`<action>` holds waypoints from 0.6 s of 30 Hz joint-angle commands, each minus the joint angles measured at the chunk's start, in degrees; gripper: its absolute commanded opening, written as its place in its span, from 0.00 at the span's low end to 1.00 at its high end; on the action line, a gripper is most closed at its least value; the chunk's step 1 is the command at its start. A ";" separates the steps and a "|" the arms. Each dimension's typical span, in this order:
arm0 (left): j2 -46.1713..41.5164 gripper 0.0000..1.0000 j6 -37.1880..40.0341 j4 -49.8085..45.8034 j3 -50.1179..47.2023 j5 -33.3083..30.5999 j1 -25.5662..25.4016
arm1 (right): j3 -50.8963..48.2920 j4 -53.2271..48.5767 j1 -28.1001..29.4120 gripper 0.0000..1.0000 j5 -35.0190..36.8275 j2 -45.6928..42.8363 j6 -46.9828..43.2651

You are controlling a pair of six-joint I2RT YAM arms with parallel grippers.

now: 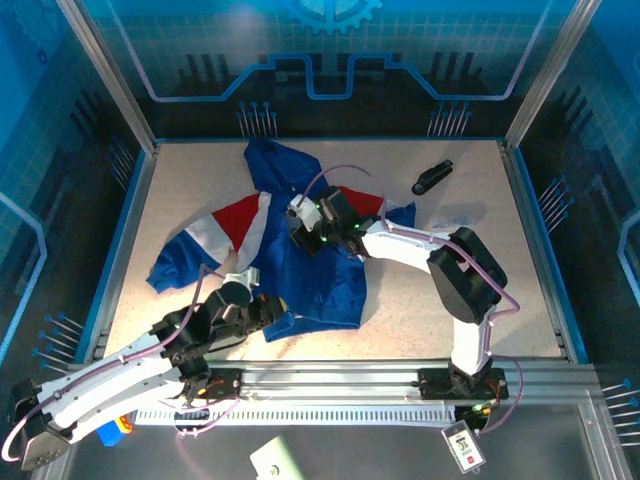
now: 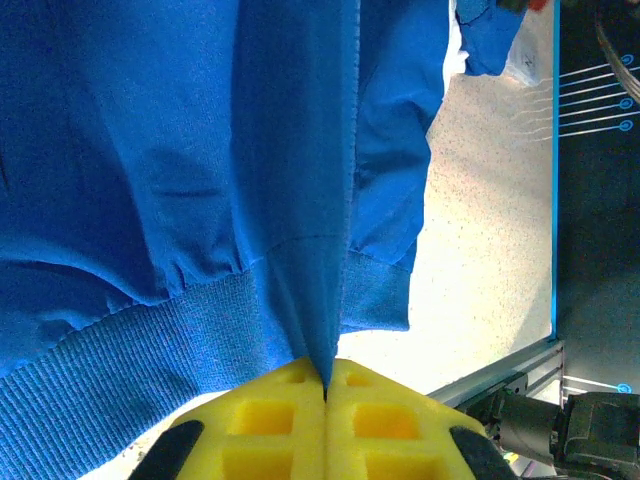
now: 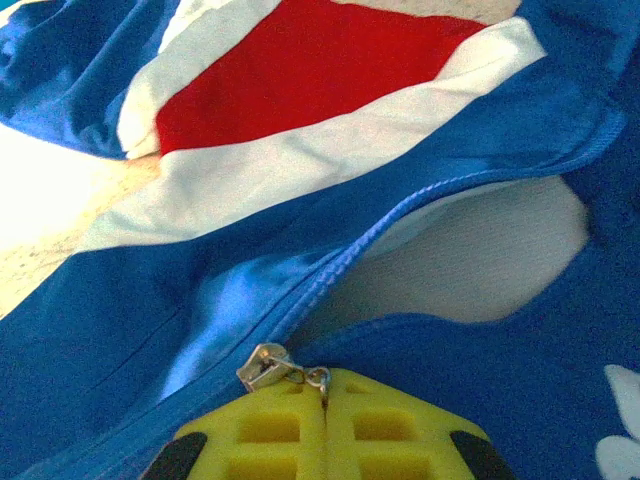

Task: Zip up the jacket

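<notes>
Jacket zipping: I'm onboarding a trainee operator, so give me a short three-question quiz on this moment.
1. True or false: the left gripper is shut on the bottom edge of the jacket.
2. The right gripper pinches: A the hood, B the zipper pull, C a sleeve.
3. Past the slider, are the zipper's sides joined or apart?
Key: 1 true; 2 B; 3 apart.

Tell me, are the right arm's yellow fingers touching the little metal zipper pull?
Touching. In the right wrist view, the zipper pull runs into the seam between the shut yellow fingers.
</notes>
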 commanded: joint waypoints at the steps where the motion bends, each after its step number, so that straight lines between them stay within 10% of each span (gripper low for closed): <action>1: 0.83 0.00 1.55 -3.72 2.57 4.76 0.10 | 4.28 1.62 -2.06 0.00 1.37 2.32 -0.61; 18: 5.20 0.00 1.40 -1.60 3.68 7.99 0.63 | 17.44 -1.32 -6.58 0.00 -0.48 11.72 -1.01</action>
